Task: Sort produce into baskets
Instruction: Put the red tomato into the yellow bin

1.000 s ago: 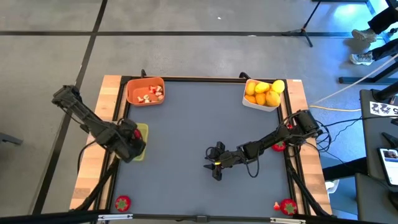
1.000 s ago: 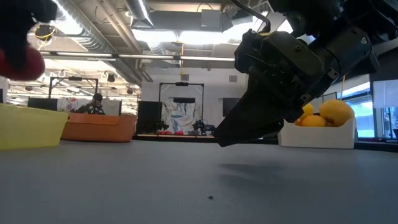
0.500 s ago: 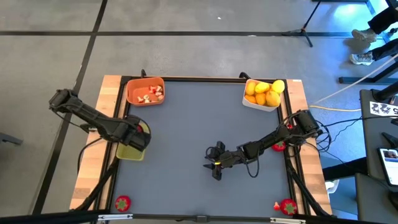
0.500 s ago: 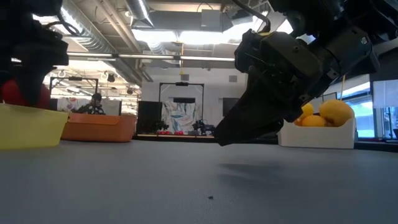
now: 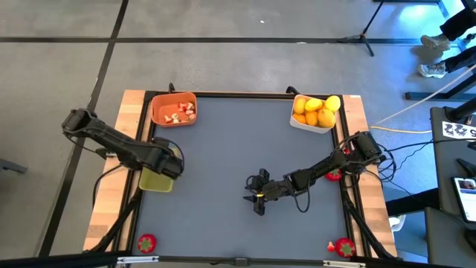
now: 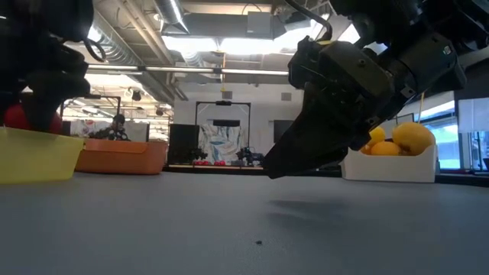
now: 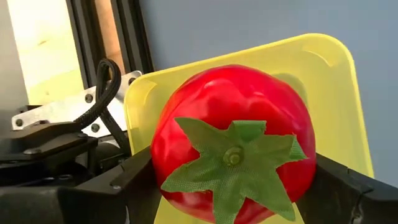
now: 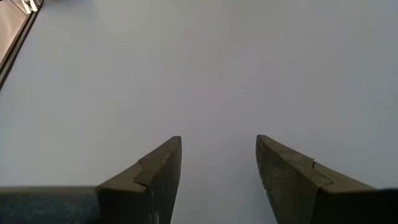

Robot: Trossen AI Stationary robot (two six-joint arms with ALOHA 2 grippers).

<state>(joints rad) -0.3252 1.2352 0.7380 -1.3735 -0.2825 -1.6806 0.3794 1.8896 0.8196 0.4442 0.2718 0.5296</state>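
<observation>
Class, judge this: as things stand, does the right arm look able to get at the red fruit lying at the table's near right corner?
Probably yes. The right gripper hangs open and empty over bare mat, and nothing stands between it and the red fruit at that corner, though its own arm would have to fold back.

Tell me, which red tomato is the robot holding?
The red tomato between the left gripper's fingers, over the yellow basket. The other four lie loose near the table's edges.

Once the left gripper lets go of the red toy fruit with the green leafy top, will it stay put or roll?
The round, glossy red toy fruit with a green leafy top would probably roll. The translucent yellow bin beneath it should catch it. Held by the left gripper undented, it seems stiff.
</observation>
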